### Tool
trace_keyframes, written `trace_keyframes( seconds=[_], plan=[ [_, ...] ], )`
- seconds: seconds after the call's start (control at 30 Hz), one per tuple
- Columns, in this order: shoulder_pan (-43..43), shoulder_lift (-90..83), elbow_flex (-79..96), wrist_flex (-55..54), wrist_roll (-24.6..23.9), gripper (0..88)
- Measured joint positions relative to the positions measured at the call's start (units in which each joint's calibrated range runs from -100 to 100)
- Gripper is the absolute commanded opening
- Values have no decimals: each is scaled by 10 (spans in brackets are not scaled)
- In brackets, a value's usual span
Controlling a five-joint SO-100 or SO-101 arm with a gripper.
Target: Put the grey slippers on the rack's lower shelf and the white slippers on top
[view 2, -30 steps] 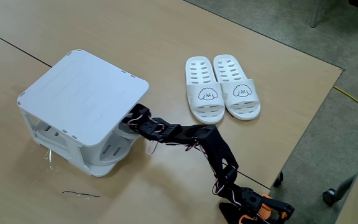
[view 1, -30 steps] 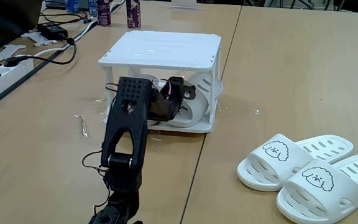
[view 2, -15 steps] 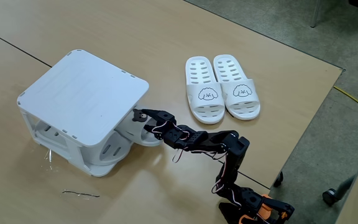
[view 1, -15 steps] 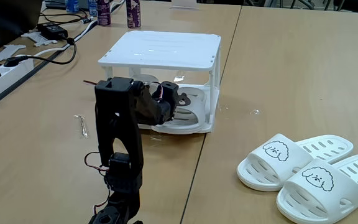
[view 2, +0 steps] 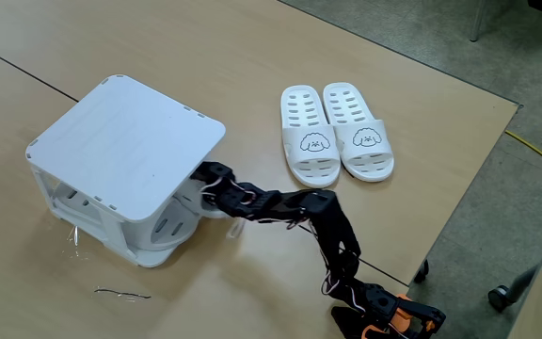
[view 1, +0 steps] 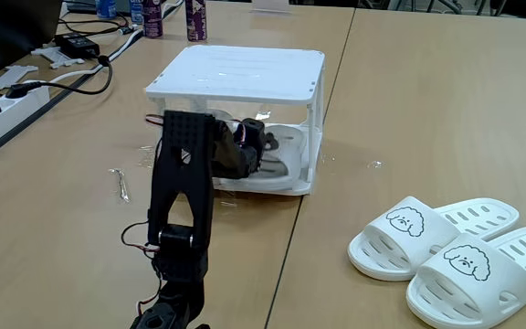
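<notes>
No words, numbers or brand names can be read anywhere in these pictures. The only marks are the little drawn puppy faces on the white slippers point(view 1: 450, 250) point(view 2: 337, 132), and those are drawings, not writing. The bottles point(view 1: 172, 16) at the far edge of the surface point(view 1: 409, 110) have labels, but they are too small and blurry to read.

Two white slippers point(view 2: 335, 132), one rack point(view 2: 120, 141), two grey slippers point(view 1: 277, 164) and one arm point(view 1: 185, 192) are counted.
</notes>
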Motion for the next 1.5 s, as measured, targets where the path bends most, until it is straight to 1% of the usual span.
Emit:
trace_keyframes(
  seconds=[0.23, 0.27, 0.3, 0.37, 0.43, 0.6, 0.97, 1.0, 1.03, 1.07, 1.17, 1.2, 1.3, 1.33, 1.47, 1.5],
  plan=[
    [-6, 186, -285, 0, 0, 70],
    [-6, 200, -306, 1, 0, 99],
    [-6, 206, -315, 2, 0, 147],
    [-7, 208, -316, 2, 0, 270],
    [-9, 207, -316, 2, 0, 314],
    [-15, 162, -192, -2, 1, 320],
    [-18, -32, 62, 1, 1, 313],
    [-16, -59, 91, 1, 1, 311],
    [-11, -93, 128, 1, 1, 288],
    [-4, -131, 166, 1, 1, 239],
    [21, -253, 273, 1, 1, 29],
    [36, -313, 318, 1, 1, 3],
    [75, -410, 401, 0, 1, 11],
    [88, -429, 431, -17, 1, 13],
    [98, -446, 594, -173, 1, 15],
    [104, -446, 624, -195, 1, 15]
  ],
)
